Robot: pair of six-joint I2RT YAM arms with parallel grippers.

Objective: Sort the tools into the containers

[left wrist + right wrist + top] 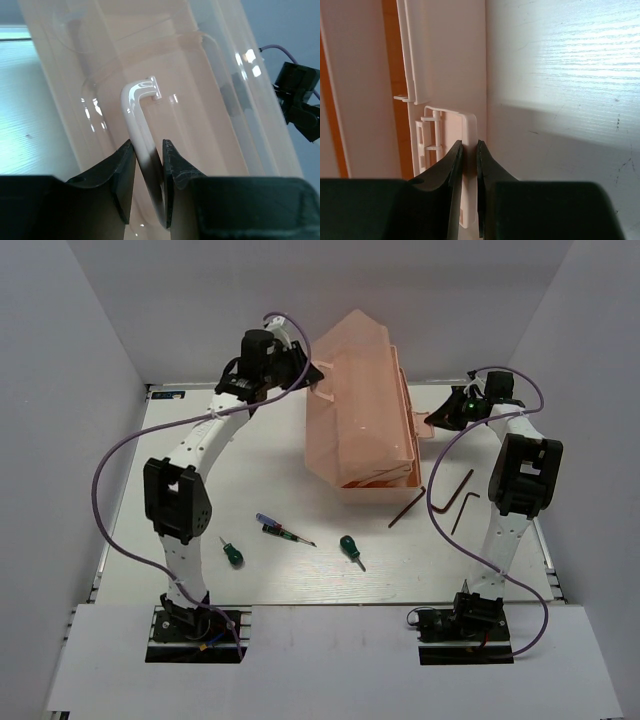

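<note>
Tools: all seven lie loose on the table, on the near side of the toolbox. From left to right: a green screwdriver, the blue-and-red screwdriver, a dark green one beside it, another green screwdriver, then a hex key by the box's near right corner and the other two hex keys beyond it. All three keys are thin and dark.

Left gripper has its fingers narrow, pinched on the white lid handle - the handle's lower end is hidden between them. Right gripper has its fingers narrow, clamped on the latch, whose bottom is cut off.

From the top view both sets of fingertips show plainly at the box. The compartments are blurred through the plastic - can't tell the layout.
</note>
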